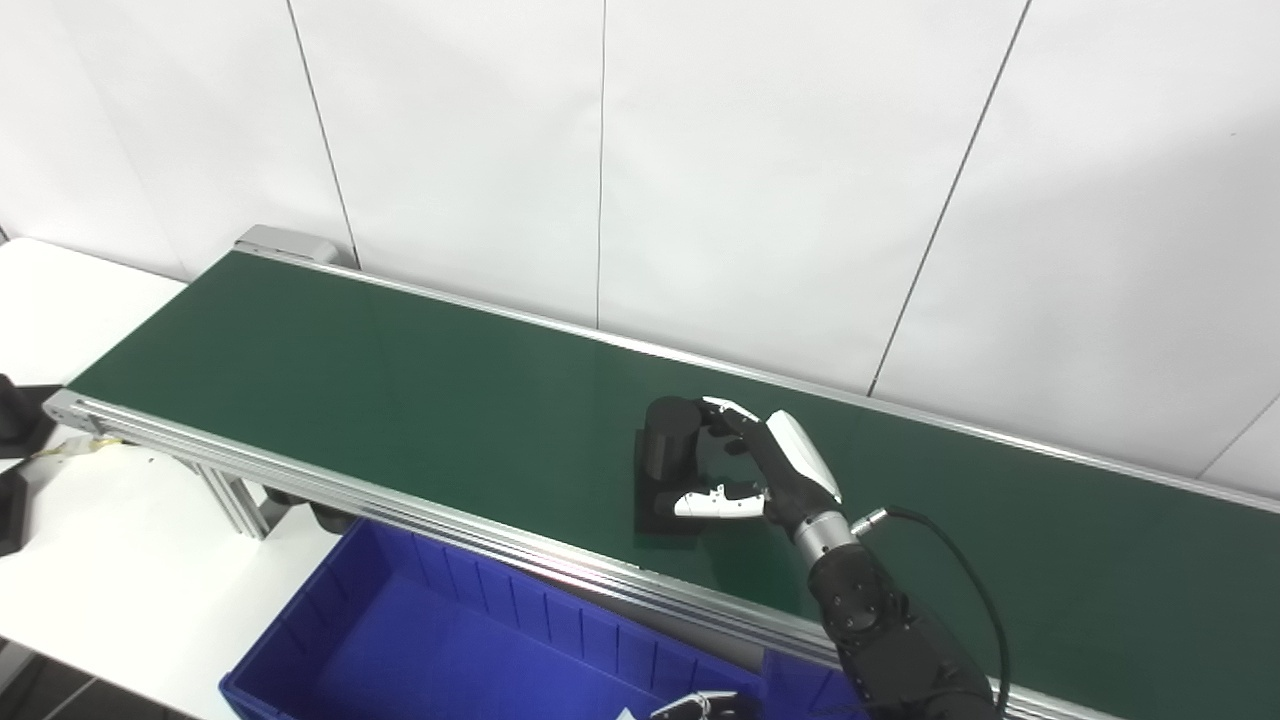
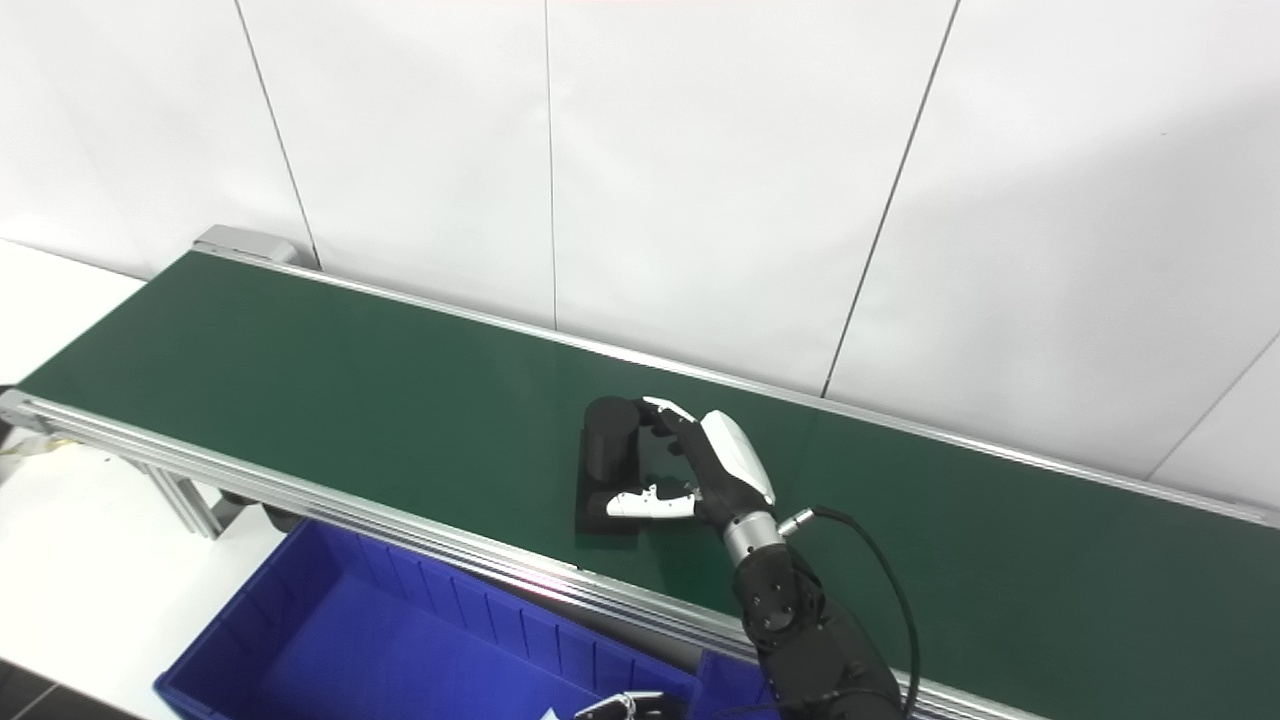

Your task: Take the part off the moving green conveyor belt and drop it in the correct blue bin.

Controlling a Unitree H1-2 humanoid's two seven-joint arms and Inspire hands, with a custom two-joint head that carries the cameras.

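Observation:
A black part (image 1: 668, 462), a cylinder standing on a square base, rests on the green conveyor belt (image 1: 350, 380) near its front edge. My right hand (image 1: 765, 460) reaches in from the right and is open beside it. Its fingertips (image 1: 728, 408) press on the top of the cylinder and its thumb (image 1: 715, 503) lies against the lower front, but the hand is not yet shut on the part. Only the pale fingertips of my left hand (image 1: 700, 708) show at the bottom edge, over the blue bin (image 1: 450, 620). Its state is hidden.
The open blue bin sits below the belt's front rail (image 1: 400, 510), with the corner of a second blue bin (image 2: 722, 682) to its right. A white table (image 1: 100, 570) lies at left with black objects (image 1: 15, 420) at its edge. A white panelled wall stands behind.

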